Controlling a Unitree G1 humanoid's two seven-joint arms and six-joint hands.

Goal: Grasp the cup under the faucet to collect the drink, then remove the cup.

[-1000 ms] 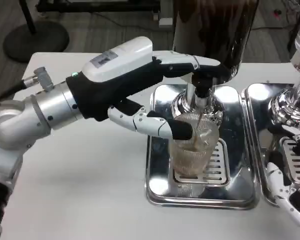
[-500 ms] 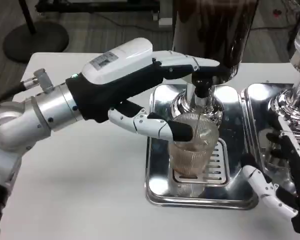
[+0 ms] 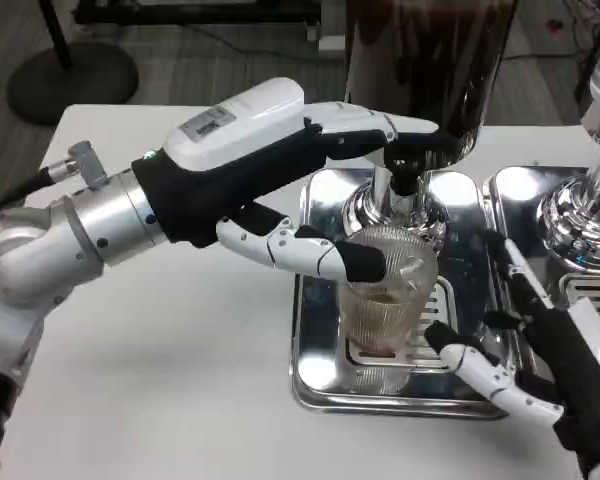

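A ribbed clear cup [image 3: 384,305] stands on the slotted steel drip tray [image 3: 317,375] under the faucet [image 3: 400,190], with brown drink in its lower part. My left hand [image 3: 250,150] reaches in from the left. Its upper fingers [image 3: 400,128] lie on top of the faucet's black lever, and its thumb [image 3: 325,255] stretches across the cup's front left near the rim. My right hand [image 3: 535,365] comes in from the lower right with its fingers spread. It holds nothing, and its fingertips are a short way right of the cup's base.
A dark drink tank [image 3: 430,50] rises behind the faucet. A second steel tray [image 3: 515,195] and chrome dispenser [image 3: 585,210] stand to the right, just behind my right hand. White table [image 3: 160,360] lies to the left and front.
My right hand has come in from the lower right and moved left toward the cup, fingers spreading. My left hand stays on the faucet lever. The cup has not moved.
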